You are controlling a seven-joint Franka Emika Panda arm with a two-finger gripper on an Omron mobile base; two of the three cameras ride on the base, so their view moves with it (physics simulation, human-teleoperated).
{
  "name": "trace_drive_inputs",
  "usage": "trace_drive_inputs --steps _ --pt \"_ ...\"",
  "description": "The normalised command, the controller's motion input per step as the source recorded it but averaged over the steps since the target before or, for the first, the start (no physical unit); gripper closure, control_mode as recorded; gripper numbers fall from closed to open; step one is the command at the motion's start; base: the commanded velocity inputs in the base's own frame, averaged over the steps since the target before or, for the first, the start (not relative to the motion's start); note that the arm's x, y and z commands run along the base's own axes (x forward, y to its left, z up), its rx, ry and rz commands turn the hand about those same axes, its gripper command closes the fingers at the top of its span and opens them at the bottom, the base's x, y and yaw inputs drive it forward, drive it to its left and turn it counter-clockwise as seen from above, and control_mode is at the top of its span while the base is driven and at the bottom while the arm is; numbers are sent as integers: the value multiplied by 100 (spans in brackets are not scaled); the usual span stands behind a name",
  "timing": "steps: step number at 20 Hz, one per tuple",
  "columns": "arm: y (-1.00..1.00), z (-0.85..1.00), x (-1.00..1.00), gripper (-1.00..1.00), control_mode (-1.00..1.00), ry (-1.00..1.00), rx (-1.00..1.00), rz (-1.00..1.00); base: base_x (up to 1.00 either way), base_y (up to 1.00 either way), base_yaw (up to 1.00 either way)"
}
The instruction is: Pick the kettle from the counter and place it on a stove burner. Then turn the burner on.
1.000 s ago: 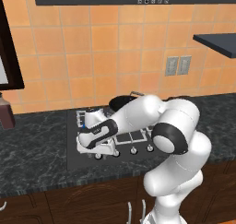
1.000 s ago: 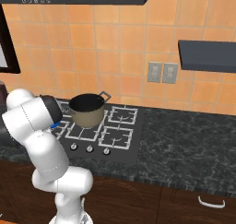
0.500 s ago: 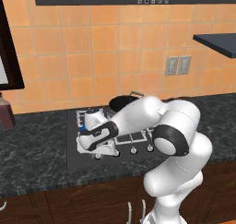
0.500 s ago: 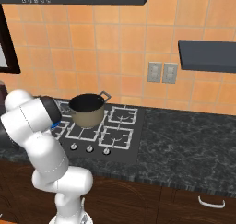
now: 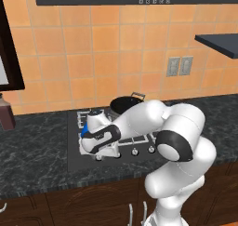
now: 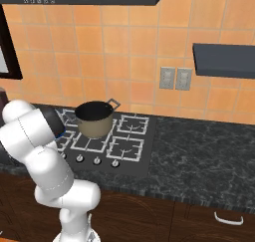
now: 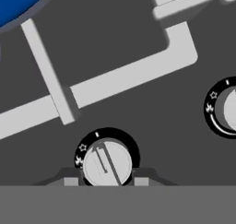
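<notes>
- A simulated kitchen was seen from two base cameras and one hand camera; a white robot arm reached low over a stove set into a dark marbled table (image 5: 32,150) with brown wooden cabinet fronts.
- The kettle (image 7: 18,2) showed as a bright blue curve at the hand view's top left corner, sitting on the stove burner (image 7: 124,75), a pale wire grate. In the left base view a sliver of blue (image 5: 85,133) showed beside the robot's hand on the front left burner.
- The pincer (image 7: 106,180) hung directly over a round silver knob (image 7: 107,163) ringed by a black dial. Its two dark fingertips (image 7: 71,180) stood either side of the knob, spread apart and apparently not yet clamped on it.
- A second knob (image 7: 227,109) sat at the right edge of the hand view.
- A bronze-brown pot (image 6: 94,119) stood on a rear burner, well apart from the hand.
- Judged stage: kettle placed, burner not yet lit.
- Risks: the fingers might slip off the smooth knob if they closed off-centre; the knob beneath might not govern the kettle's burner, lighting the wrong one; the wrist, turning close by, might nudge the kettle off its grate.
</notes>
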Motion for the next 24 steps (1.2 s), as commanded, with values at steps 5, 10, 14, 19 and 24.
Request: trace_drive_inputs --steps 5,10,14,19,24 --pt "-16 0 1 100 -100 1 0 2 0 0 0" --pt "-17 0 10 100 -100 1 0 13 0 0 0" --pt "-13 -2 8 100 -100 0 0 14 0 0 0" --pt "-18 0 12 100 -100 14 0 22 0 0 0" --pt "-23 -2 0 100 -100 2 0 23 0 0 0"
